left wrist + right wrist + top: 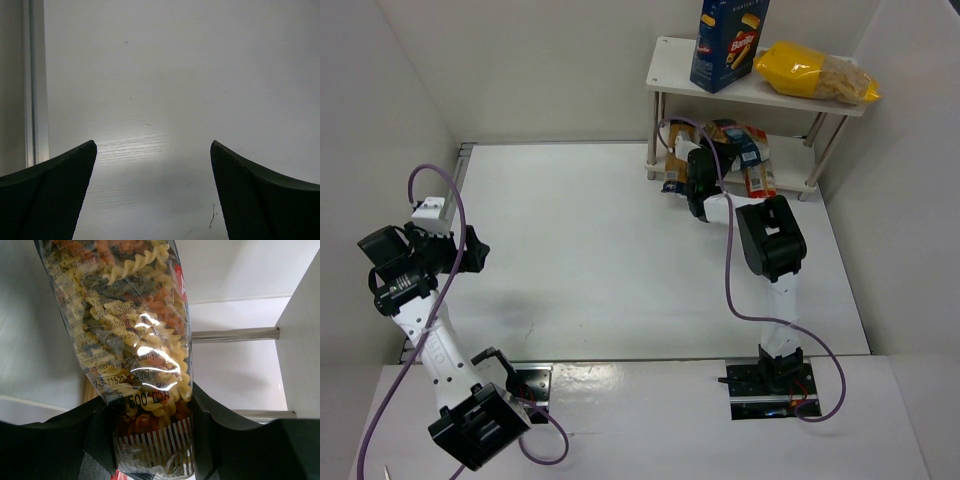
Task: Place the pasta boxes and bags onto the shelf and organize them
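Observation:
My right gripper [150, 407] is shut on the lower end of a clear bag of spiral pasta [130, 325], yellow with orange and green pieces. In the top view this gripper [698, 190] holds the bag [678, 158] at the middle of the white shelf's [760, 95] lower tier. A tall blue box [728, 45] and a yellow bag [815, 75] sit on the top board. More packs [755, 168] lie on the lower board. My left gripper [472, 250] is open and empty over the bare table [152, 145] at the far left.
A white shelf board [300, 340] and a metal leg [235, 333] lie close to the right of the held bag. White walls enclose the table on the left, back and right. A metal rail [35, 85] runs along the left edge.

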Tool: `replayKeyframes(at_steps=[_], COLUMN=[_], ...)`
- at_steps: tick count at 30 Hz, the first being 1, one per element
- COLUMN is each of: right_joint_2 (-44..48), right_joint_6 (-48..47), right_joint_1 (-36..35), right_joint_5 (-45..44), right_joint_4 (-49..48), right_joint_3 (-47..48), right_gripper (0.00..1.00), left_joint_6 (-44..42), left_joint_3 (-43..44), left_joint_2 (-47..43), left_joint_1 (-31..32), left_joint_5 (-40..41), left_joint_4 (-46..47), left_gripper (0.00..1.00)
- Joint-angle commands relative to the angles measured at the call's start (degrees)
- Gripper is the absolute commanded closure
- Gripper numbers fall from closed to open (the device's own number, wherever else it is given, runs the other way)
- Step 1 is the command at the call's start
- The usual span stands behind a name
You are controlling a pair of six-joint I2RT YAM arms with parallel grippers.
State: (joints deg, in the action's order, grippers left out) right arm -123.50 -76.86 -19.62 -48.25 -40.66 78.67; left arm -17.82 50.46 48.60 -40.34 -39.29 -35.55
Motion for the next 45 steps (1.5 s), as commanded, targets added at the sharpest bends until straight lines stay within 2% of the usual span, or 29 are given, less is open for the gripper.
replayKeyframes(at_steps=[1, 5, 6, 8, 11, 18, 19, 21, 28, 32, 41, 45], right_joint_2=[0.37, 0.37, -0.15, -0.16, -0.16, -0.16, -0.16, -0.16, 1.42, 3.53, 9.68, 13.19], right_joint_6=[-0.57, -0.04, -0.04, -0.04, 0.48, 1.71, 1.71, 2.24, 5.04, 8.56, 17.7, 22.62], right_joint_1=[0.19, 0.72, 0.72, 0.72, 0.72, 1.25, 1.25, 1.25, 1.25, 1.25, 0.19, -0.86], right_joint_5=[-0.79, -0.79, -0.79, -0.79, -1.32, -1.32, -1.32, -1.32, -1.85, -1.85, -1.32, -0.18], right_joint_4=[-10.58, -10.05, -10.05, -10.05, -9.52, -8.38, -8.38, -8.38, -5.74, -1.09, 10.51, 19.62], right_joint_3=[5.09, 5.09, 5.09, 5.09, 5.61, 5.61, 5.61, 5.61, 5.61, 5.61, 5.09, 5.61], right_gripper=[0.83, 0.77, 0.7, 0.68, 0.54, 0.3, 0.24, 0.23, 0.06, 0.01, 0.01, 0.01], left_joint_6=[-0.46, -0.98, -0.98, -0.98, -0.98, -0.98, -0.98, -0.98, -0.98, -0.98, -1.51, -1.51], left_joint_3=[-0.1, -0.1, -0.1, -0.1, -0.1, -0.1, -0.1, -0.1, -0.1, -0.1, -0.1, -0.1], left_joint_2=[-0.17, -0.17, -0.17, -0.17, -0.17, -0.17, -0.17, -0.17, -0.17, -0.17, -0.17, -0.69], left_joint_1=[-0.36, -0.36, -0.36, -0.36, -0.36, -0.88, -0.88, -0.88, -0.88, -0.88, -0.88, -0.88], left_joint_5=[-2.28, -2.28, -2.28, -2.28, -2.28, -2.28, -2.28, -2.28, -2.28, -2.81, -2.81, -2.81], left_joint_4=[0.83, 0.83, 0.83, 0.83, 0.31, 0.31, 0.31, 0.31, 0.31, 0.31, 0.31, 0.31], left_gripper=[0.0, 0.0, 0.0, 0.0, 0.0, 0.0, 0.0, 0.0, 0.0, 0.0, 0.0, 0.0])
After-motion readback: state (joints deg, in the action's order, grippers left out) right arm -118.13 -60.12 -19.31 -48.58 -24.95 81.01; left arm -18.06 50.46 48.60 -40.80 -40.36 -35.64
